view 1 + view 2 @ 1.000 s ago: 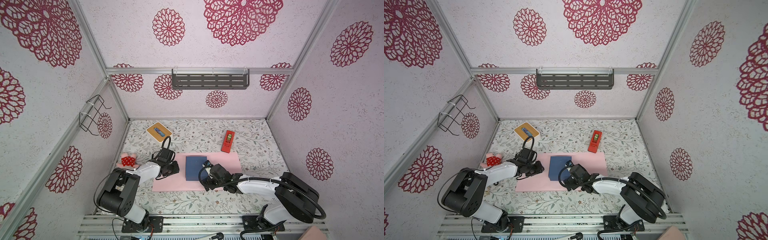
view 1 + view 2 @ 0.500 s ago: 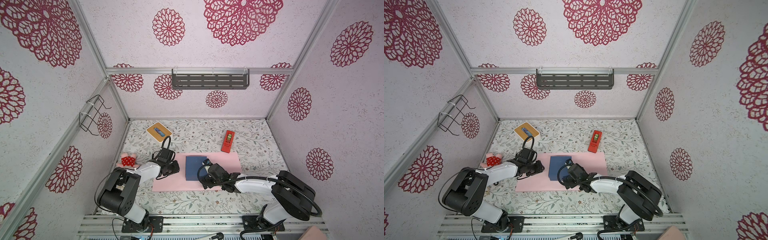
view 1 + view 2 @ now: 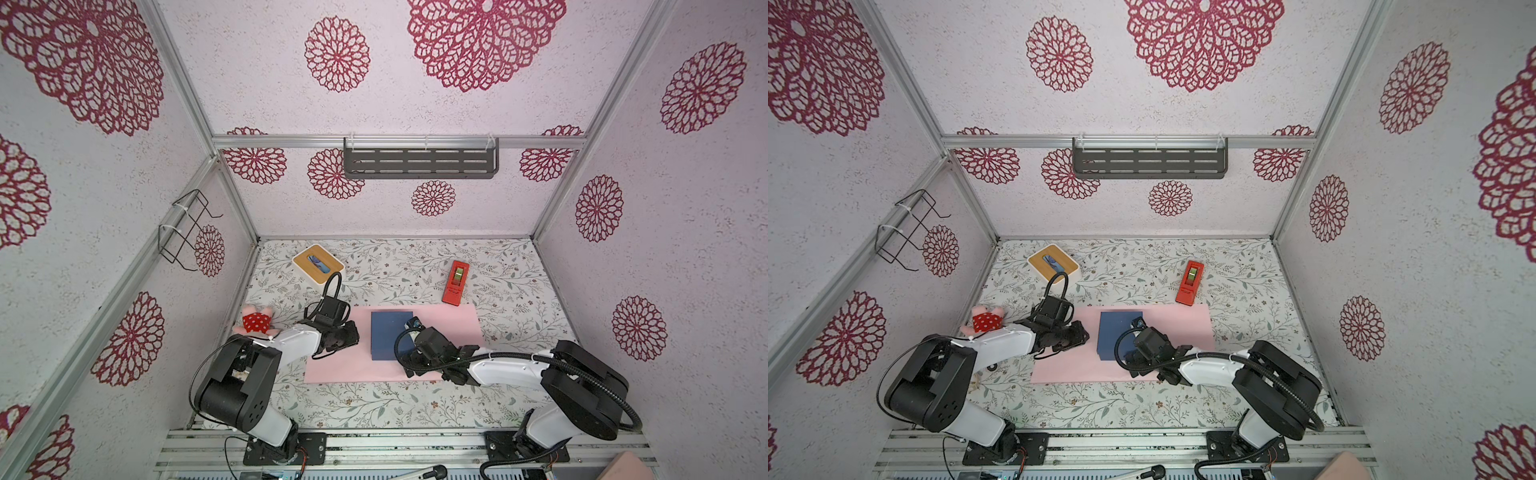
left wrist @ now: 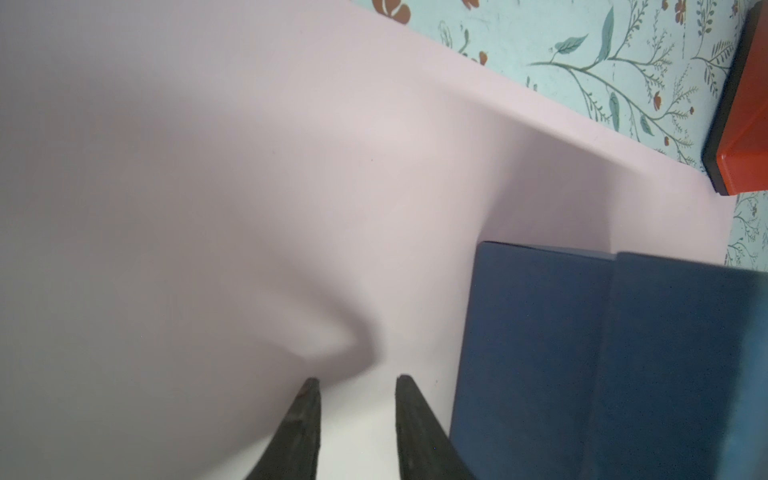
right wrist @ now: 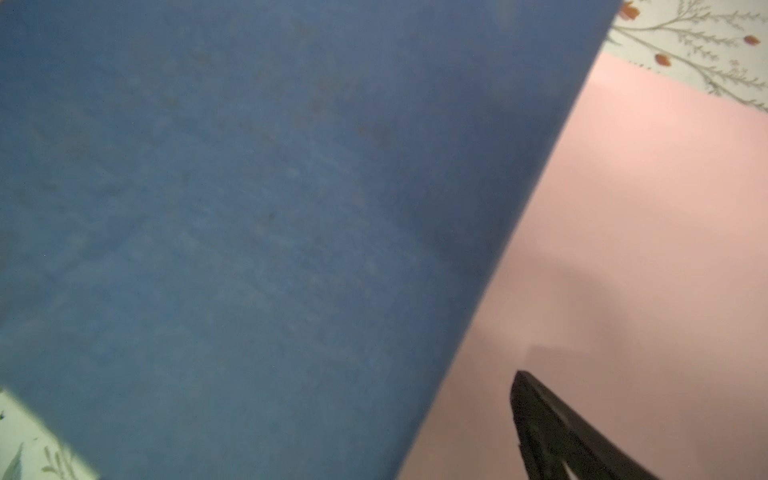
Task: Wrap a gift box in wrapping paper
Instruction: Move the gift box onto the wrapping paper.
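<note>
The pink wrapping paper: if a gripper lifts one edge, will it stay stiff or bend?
The wrapping paper is probably floppy: in the left wrist view it seems to bulge in a soft curve. It likely slides little, since the gift box sits on it. It looks thin, so it may crease easily.

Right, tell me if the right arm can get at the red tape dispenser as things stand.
Probably yes. The right tool is open by the gift box, and only flat wrapping paper and bare table covering lie between it and the tape dispenser.
</note>
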Motion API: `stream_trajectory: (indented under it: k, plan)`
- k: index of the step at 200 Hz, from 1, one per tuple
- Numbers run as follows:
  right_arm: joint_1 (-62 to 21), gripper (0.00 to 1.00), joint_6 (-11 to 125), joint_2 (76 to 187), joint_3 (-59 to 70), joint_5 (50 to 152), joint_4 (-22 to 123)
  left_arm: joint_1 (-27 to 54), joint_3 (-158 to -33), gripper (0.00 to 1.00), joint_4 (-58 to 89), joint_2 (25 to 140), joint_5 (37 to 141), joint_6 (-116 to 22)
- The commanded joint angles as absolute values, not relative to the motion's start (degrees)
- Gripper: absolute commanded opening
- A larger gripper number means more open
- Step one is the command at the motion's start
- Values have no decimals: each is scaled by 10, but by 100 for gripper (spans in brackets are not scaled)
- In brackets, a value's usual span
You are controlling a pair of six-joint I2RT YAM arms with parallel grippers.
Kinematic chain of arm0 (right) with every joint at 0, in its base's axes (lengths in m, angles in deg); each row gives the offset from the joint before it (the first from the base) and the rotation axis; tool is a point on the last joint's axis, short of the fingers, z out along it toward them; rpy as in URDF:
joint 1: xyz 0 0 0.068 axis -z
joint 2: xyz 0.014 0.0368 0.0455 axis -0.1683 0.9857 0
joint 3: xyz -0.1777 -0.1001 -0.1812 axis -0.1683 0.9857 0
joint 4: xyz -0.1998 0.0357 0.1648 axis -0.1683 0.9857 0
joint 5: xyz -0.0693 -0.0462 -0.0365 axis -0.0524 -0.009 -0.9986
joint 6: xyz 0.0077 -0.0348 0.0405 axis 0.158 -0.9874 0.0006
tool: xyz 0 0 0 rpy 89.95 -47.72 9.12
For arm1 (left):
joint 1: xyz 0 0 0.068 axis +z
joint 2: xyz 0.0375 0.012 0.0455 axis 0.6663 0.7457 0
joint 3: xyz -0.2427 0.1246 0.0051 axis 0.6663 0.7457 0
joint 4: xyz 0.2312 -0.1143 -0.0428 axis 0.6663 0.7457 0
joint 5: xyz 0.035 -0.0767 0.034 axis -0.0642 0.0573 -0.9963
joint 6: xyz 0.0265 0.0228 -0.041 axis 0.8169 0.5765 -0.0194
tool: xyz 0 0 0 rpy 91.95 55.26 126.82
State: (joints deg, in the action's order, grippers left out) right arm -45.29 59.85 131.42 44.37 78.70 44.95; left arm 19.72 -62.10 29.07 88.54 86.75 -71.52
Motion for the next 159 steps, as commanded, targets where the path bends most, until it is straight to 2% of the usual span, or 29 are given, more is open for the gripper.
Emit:
stream_trajectory:
  k: [1, 54, 94, 124, 159]
  plan:
    - [-456, 99, 613, 1318, 425, 771, 446, 200, -609, 33, 293, 900, 870, -712]
    - [-457, 99, 616, 1320, 423, 772, 449, 200, -609, 34, 290, 899, 873, -714]
    - [-457, 99, 610, 1296, 426, 775, 476, 200, -623, 38, 291, 893, 876, -715]
    - [-456, 99, 604, 1250, 436, 802, 514, 199, -640, 42, 297, 878, 877, -721]
    - [-428, 99, 596, 1158, 459, 849, 558, 199, -650, 38, 316, 852, 870, -723]
